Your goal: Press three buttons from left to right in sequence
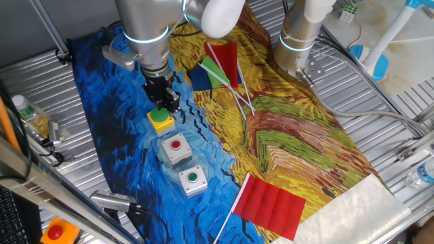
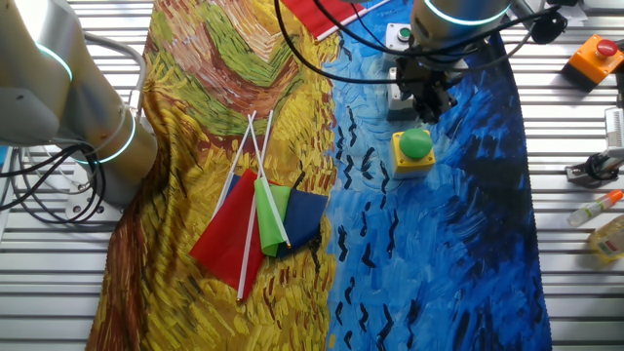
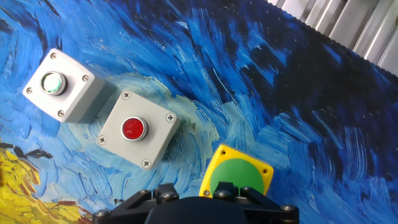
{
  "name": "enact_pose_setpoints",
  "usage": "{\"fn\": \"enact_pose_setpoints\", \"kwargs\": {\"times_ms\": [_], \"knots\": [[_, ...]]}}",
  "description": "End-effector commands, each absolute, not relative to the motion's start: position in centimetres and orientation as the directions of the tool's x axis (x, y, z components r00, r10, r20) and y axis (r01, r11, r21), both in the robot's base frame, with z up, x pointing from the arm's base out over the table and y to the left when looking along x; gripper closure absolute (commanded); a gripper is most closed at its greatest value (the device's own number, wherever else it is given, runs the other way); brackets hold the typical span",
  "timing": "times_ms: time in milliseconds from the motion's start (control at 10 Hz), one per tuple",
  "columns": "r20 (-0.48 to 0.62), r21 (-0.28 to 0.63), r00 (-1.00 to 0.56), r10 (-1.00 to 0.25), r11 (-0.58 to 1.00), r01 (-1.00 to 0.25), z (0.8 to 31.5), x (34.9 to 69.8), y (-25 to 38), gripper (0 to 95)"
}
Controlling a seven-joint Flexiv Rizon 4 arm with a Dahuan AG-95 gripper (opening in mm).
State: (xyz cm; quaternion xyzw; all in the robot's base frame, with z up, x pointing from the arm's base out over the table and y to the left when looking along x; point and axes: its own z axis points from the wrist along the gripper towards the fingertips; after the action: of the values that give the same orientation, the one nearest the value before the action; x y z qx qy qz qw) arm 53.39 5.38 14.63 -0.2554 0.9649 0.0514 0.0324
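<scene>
- Over the blue side of the painted cloth (image 1: 122,108) on the bench (image 1: 380,135), in one fixed view, you have the hand (image 1: 163,103) directly above the yellow button box (image 1: 161,120), the fingertips at or just above its green dome. From that box the grey box with the red cap (image 1: 176,149) lies at about 5 o'clock, and the grey box with the green cap (image 1: 192,180) sits further along the same line. An orange box (image 1: 55,230) rests well apart at the lower left corner; leave it alone.
- From the other fixed view, the hand (image 2: 425,100) hangs at 12 o'clock of the yellow box (image 2: 414,151), and here a sliver of cloth seems to separate the two, so I cannot tell you whether the dome is being touched. A bundle of small flags (image 2: 263,219) lies well off at about 8 o'clock.
- Looking along the fingers, the green dome (image 3: 236,177) sits at the bottom edge, partly hidden by the hand body, with the red-capped box (image 3: 138,129) at 10 o'clock and the green-capped one (image 3: 59,85) beyond it.
- No view shows the fingertips apart or together, so I cannot tell how the hand is set; it holds nothing that I can see.
- My reading: you are on the first button. The move calls for a straight push down onto the dome, then a lift clear before you shift to the red cap.
</scene>
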Motion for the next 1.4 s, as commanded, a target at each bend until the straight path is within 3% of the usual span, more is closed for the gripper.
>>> {"fn": "enact_pose_setpoints", "kwargs": {"times_ms": [100,1400], "knots": [[-0.117,0.093,-0.861,-0.495,0.858,-0.506,14.62,53.41,5.41,57.0],[-0.119,0.090,-0.857,-0.501,0.855,-0.512,14.62,53.41,5.41,57.0]]}}
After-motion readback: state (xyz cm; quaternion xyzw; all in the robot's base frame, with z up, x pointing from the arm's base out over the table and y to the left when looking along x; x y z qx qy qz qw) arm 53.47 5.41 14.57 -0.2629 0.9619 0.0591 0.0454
